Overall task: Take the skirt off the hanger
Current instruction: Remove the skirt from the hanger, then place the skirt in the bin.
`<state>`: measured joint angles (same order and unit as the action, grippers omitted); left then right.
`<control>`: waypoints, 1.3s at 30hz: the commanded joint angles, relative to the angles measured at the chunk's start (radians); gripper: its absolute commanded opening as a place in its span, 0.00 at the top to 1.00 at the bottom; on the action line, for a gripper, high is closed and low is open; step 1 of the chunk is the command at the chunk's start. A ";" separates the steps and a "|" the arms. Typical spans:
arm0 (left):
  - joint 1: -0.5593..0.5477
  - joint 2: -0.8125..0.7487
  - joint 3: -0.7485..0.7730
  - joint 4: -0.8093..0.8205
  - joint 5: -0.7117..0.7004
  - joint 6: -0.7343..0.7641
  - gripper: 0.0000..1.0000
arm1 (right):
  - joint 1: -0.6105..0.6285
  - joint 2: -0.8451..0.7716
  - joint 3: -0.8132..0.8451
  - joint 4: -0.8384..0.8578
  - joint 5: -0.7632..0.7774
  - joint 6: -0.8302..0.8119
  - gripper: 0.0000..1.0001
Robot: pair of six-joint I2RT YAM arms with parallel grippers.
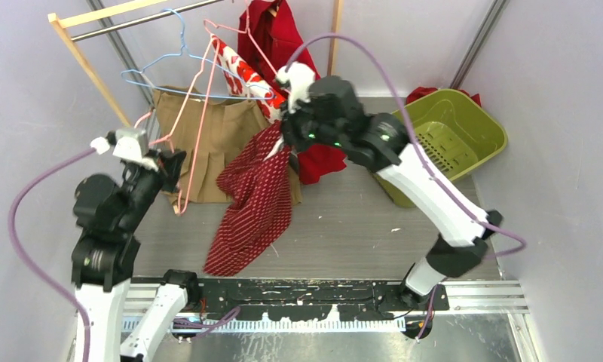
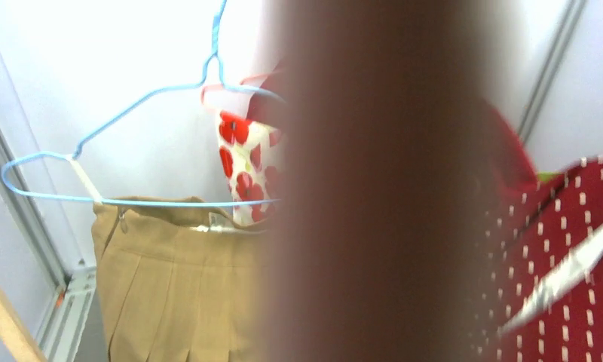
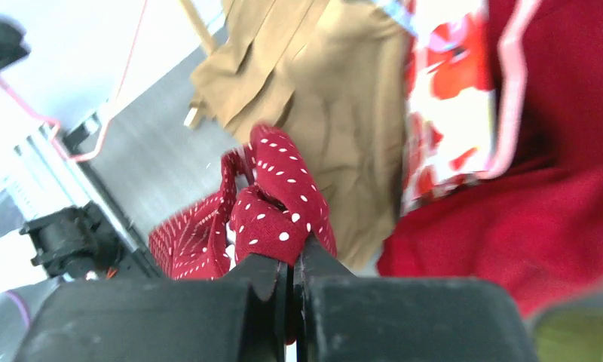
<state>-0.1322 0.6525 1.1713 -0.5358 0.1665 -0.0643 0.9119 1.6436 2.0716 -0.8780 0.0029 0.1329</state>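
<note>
Top view: your right fingers (image 1: pixel 286 142) are clamped on the upper edge of the dotted red skirt (image 1: pixel 252 204), which hangs toward the worktop (image 1: pixel 344 219). Your left fingers (image 1: pixel 170 167) appear closed on the pink hanger (image 1: pixel 201 105). Left wrist view: a blurred mass (image 2: pixel 374 181) blocks the centre, so that grip stays unconfirmed. Right wrist view: the fold is pinched deep. Hold the hanger steady and carry the freed skirt to the green basket.
</note>
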 commanded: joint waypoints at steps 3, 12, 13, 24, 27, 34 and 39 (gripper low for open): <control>-0.006 -0.123 0.058 -0.217 0.070 0.021 1.00 | -0.014 -0.174 -0.047 0.141 0.327 -0.189 0.99; -0.007 -0.191 0.112 -0.388 -0.082 0.062 1.00 | -0.087 -0.180 0.055 0.426 0.725 -0.446 0.99; -0.007 -0.188 0.128 -0.416 -0.088 0.069 1.00 | -0.122 -0.159 0.098 0.441 0.743 -0.456 0.99; -0.007 -0.221 0.159 -0.505 -0.111 0.063 1.00 | -0.474 -0.062 0.300 0.710 0.809 -0.573 0.99; -0.007 -0.219 0.162 -0.508 -0.115 0.060 1.00 | -0.574 -0.040 0.333 0.747 0.795 -0.565 0.99; -0.007 -0.201 0.160 -0.498 -0.125 0.065 1.00 | -0.770 0.033 0.358 0.673 0.720 -0.401 0.99; -0.007 -0.188 0.147 -0.486 -0.147 0.068 1.00 | -0.842 0.093 0.306 0.590 0.652 -0.273 0.99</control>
<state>-0.1368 0.4419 1.3121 -1.0706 0.0444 -0.0132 0.1009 1.6920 2.4046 -0.2634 0.7300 -0.2600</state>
